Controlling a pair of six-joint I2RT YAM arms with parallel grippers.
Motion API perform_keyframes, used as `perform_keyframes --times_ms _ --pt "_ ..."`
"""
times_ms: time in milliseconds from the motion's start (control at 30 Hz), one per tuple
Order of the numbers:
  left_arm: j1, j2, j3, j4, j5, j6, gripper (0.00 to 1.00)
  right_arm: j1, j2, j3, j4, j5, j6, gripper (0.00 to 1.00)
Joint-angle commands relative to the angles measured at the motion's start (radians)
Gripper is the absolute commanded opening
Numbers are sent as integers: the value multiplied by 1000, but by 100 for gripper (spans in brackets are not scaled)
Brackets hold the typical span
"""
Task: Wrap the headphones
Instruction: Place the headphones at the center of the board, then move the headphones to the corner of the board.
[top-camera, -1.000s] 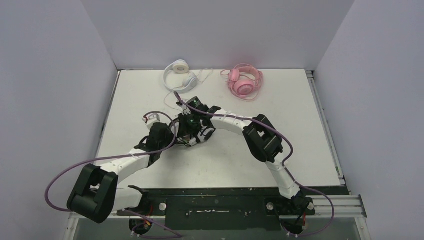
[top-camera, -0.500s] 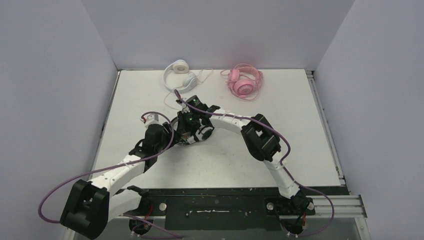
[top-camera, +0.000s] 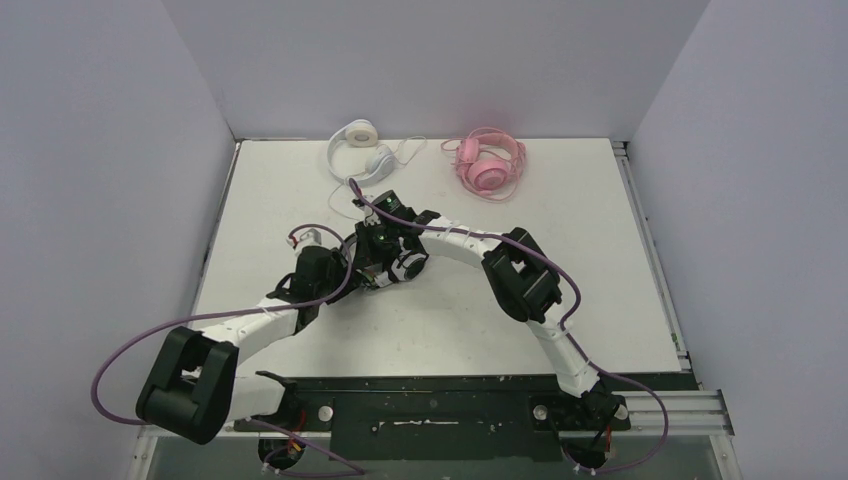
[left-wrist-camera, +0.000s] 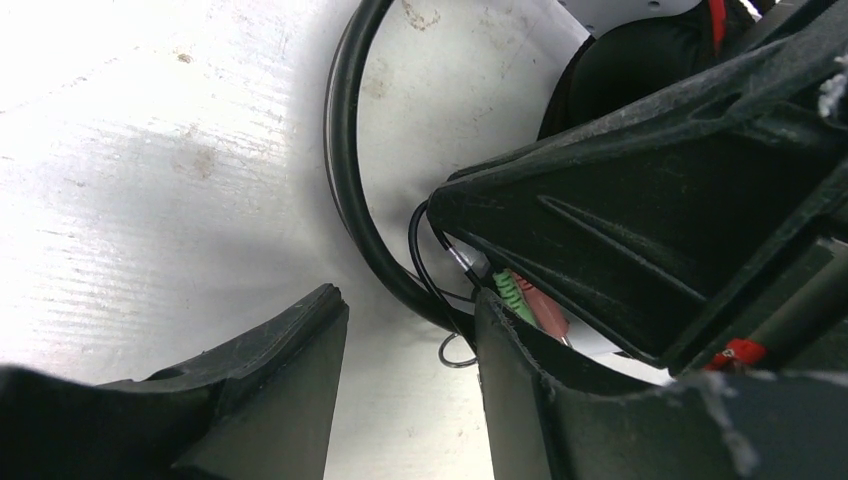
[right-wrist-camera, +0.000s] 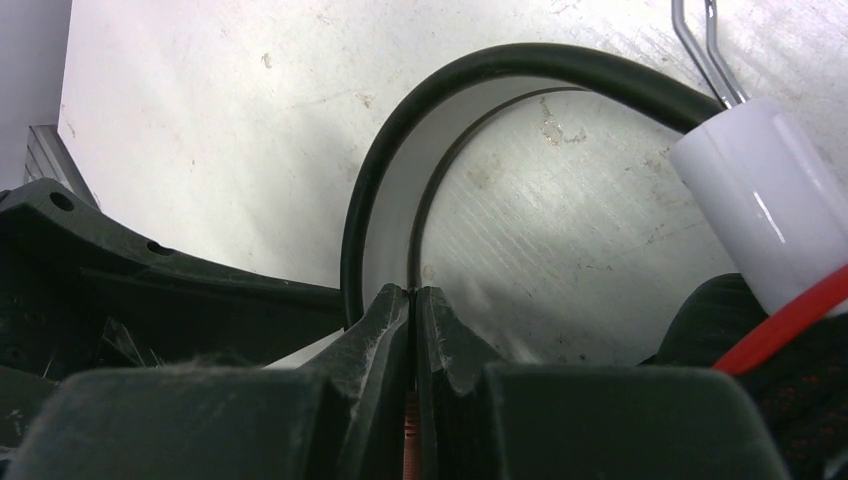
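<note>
The black-and-white headset (top-camera: 404, 264) lies mid-table under both grippers. In the left wrist view its black headband (left-wrist-camera: 345, 180) curves past my open, empty left gripper (left-wrist-camera: 408, 335), and the thin black cable (left-wrist-camera: 418, 255) loops beside green and pink plugs (left-wrist-camera: 520, 298). My left gripper (top-camera: 345, 268) is just left of the headset. My right gripper (right-wrist-camera: 413, 293) is shut on the cable's plug end, with the headband (right-wrist-camera: 480, 58) arching ahead of it; it sits over the headset (top-camera: 374, 258). The white headset (top-camera: 358, 150) and the pink headset (top-camera: 490, 162) lie at the back.
The white headset's cord (top-camera: 405, 152) trails on the table between the two back headsets. Purple arm cables (top-camera: 130, 350) loop off the left side. Walls close the table on the left, back and right.
The left arm's elbow swung out to the left and came back, and the left gripper has edged slightly right towards the headset. The right gripper has stayed shut in place.
</note>
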Motion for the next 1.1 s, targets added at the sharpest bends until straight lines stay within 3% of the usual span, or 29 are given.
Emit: perform_keyframes --times_ms 0,167,367,533,1067 --pt "10 28 39 84 22 10 48 -26 39 5 -31 61 -18 0" --pt "22 37 32 131 53 2 48 -26 36 5 -35 64 -19 0" --pt "30 -60 -4 108 34 -61 37 -26 40 11 -40 69 -23 0" --pt "34 -115 -30 110 13 -82 42 -26 43 17 -39 67 -24 0" --pt "48 39 -1 176 80 -77 40 -26 37 22 -43 62 -27 0"
